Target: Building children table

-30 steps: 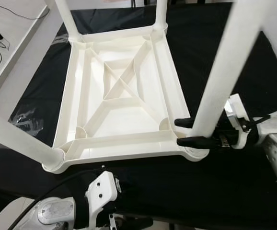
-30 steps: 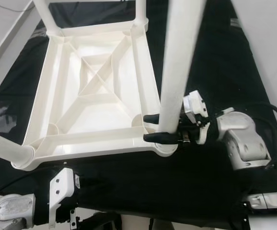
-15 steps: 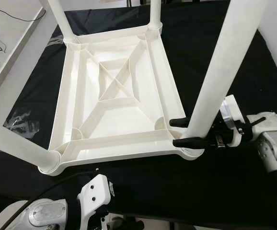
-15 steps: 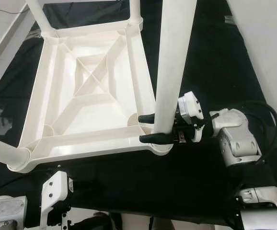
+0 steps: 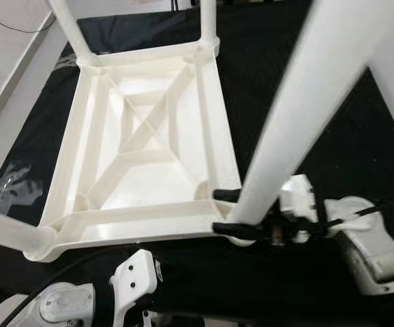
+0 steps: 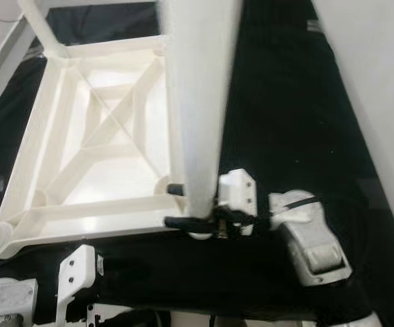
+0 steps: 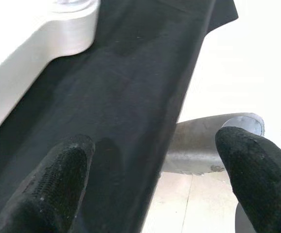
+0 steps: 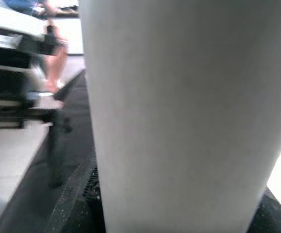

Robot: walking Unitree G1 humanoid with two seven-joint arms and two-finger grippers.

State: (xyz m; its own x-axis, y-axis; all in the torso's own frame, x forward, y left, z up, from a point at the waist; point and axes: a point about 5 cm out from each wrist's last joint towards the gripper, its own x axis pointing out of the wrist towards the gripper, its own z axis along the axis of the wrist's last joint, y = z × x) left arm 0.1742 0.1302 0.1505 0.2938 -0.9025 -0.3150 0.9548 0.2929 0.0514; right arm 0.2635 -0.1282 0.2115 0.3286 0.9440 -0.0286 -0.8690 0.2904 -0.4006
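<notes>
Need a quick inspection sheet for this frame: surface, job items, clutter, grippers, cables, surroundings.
Surface: black cloth spread over a raised table.
Job's things: white plastic table top lying upside down, ribbed underside up; a table leg stands in the near right corner socket, and legs stand at the other three corners too.
Clutter: crumpled clear plastic wrap on the cloth left of the table top.
Grippers: right gripper clamped around the base of the near right leg; left gripper open, held low over the cloth's edge, holding nothing.
Cables: thin black cables on the pale floor at far left.
Surroundings: white wall right of the cloth.
</notes>
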